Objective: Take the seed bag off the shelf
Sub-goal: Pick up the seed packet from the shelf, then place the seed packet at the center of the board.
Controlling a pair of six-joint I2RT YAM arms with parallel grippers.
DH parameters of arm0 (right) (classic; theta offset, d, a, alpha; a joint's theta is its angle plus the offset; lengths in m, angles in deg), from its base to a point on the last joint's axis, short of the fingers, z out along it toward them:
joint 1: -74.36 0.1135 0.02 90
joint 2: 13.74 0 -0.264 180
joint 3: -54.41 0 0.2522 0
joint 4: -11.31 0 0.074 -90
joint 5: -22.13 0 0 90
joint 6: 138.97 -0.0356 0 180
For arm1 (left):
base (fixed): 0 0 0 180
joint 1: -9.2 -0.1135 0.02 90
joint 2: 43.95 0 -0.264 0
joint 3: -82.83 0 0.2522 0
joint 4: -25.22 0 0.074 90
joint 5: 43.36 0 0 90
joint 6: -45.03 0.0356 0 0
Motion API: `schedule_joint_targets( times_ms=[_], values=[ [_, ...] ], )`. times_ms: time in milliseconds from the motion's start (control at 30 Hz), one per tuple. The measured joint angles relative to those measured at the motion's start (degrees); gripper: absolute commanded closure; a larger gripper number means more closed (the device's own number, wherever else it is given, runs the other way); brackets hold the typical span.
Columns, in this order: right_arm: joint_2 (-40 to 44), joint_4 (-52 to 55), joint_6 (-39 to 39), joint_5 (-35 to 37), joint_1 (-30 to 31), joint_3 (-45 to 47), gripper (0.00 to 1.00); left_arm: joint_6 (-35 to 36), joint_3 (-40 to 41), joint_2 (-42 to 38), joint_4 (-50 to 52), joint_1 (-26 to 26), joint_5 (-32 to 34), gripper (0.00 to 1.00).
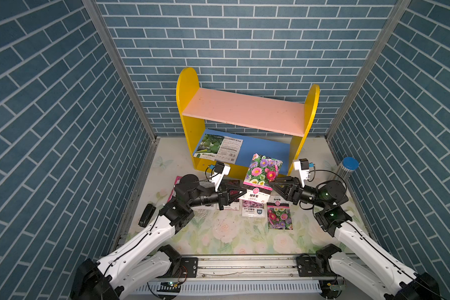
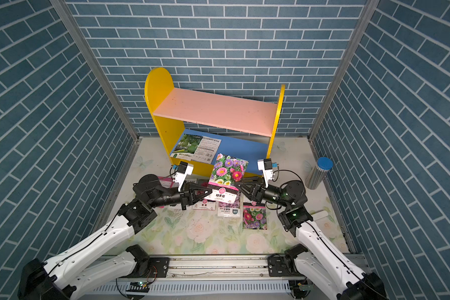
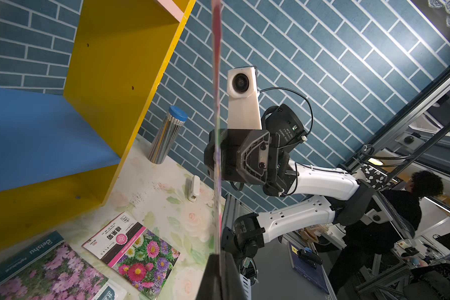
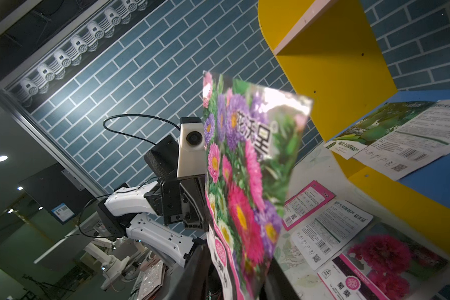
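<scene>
Blue brick-pattern walls (image 1: 244,39) are enclosing a floral table (image 1: 218,241), with the shelf (image 1: 187,104) standing at the back. Just in front of the shelf, clear of its boards, the flower seed bag (image 1: 263,170) is hanging upright. The left end effector (image 1: 243,193) is pinching its lower corner, jaws pressed together on it, likely so the thin packet is not sagging. The right end effector (image 1: 270,185) is straddling the opposite edge, probably for a handover; whether it is gripping, I cannot tell. A gourd seed bag (image 1: 218,149) is lying on the shelf's blue lower board (image 1: 265,150) — seemingly awaiting its turn.
</scene>
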Motion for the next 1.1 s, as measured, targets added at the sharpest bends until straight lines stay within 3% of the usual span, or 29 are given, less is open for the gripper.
schedule_joint_targets(
  times_ms=[233,300,467,567,633,1100],
  values=[
    [0.0,-0.2,-0.13,-0.46,0.0,0.0,1.0,0.28,-0.07,1.97,1.2,0.2,0.7,0.96],
    [0.0,0.09,-0.28,-0.52,0.0,0.0,1.0,0.55,-0.39,2.03,1.99,0.2,0.96,0.9],
    [0.11,4.9,1.22,0.7,-0.02,-1.09,1.0,3.56,-4.02,2.43,7.96,0.37,3.98,0.51],
    [0.92,10.69,3.23,2.14,0.0,-2.32,1.0,6.47,-8.02,2.58,14.36,0.42,7.74,0.19],
    [2.03,14.73,4.63,3.19,0.0,-2.8,1.0,8.24,-10.32,2.36,18.38,0.44,10.32,0.03],
    [8.79,37.66,8.55,5.79,1.16,-0.46,1.0,13.22,-12.94,-2.82,36.61,0.46,23.71,0.0]
  ],
)
